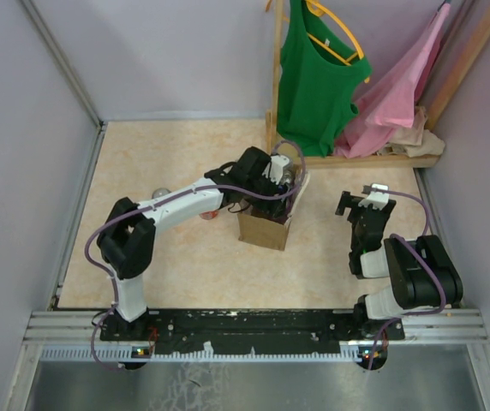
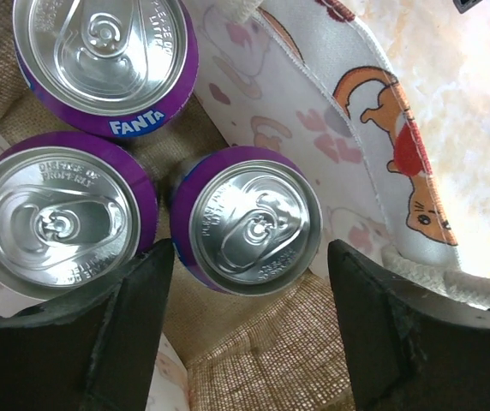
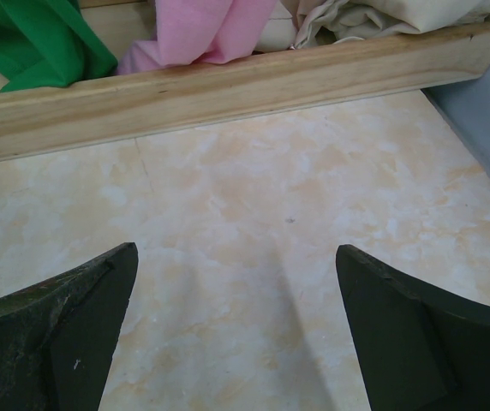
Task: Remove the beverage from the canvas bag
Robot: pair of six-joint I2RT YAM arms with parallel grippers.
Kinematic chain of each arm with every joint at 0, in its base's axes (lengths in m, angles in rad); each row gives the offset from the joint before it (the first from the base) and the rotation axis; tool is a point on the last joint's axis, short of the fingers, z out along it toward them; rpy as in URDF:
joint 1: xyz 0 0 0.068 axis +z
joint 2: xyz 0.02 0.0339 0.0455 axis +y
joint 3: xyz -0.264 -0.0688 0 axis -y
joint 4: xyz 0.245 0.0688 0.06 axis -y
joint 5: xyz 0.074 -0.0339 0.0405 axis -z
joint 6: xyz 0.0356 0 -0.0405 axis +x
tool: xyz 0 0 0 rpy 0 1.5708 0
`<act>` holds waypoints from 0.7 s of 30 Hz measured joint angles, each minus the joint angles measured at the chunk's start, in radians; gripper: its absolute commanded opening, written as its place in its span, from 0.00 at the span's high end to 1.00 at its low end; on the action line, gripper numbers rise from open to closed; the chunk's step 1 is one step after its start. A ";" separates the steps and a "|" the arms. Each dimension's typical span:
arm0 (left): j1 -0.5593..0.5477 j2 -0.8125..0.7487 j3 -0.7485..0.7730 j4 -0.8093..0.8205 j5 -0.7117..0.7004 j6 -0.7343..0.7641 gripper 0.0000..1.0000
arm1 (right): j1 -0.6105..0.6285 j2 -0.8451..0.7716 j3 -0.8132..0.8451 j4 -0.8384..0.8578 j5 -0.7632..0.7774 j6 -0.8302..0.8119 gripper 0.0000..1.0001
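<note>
Left claw (image 2: 250,257) gapes released above three purple cans (image 2: 104,51) standing inside the canvas bag (image 2: 271,351).

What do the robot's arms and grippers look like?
The left arm and right arm mix white tubular links with chunky black joints. A thin purple-grey cable loops along each. The left gripper and right gripper each have two broad, matte black fingers.

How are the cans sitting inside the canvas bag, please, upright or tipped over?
Upright: the left wrist view looks straight down on the silver lids of three purple cans standing within the canvas bag.
</note>
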 measured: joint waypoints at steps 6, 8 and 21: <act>0.000 0.014 0.000 0.007 -0.011 -0.005 0.33 | 0.000 0.000 0.000 0.000 0.000 0.000 0.01; 0.000 0.016 0.000 0.011 -0.013 -0.008 0.34 | 0.000 0.000 0.000 0.000 0.000 0.000 0.01; 0.000 0.025 0.007 0.031 -0.019 -0.014 0.88 | 0.000 0.000 0.000 0.000 0.000 0.000 0.01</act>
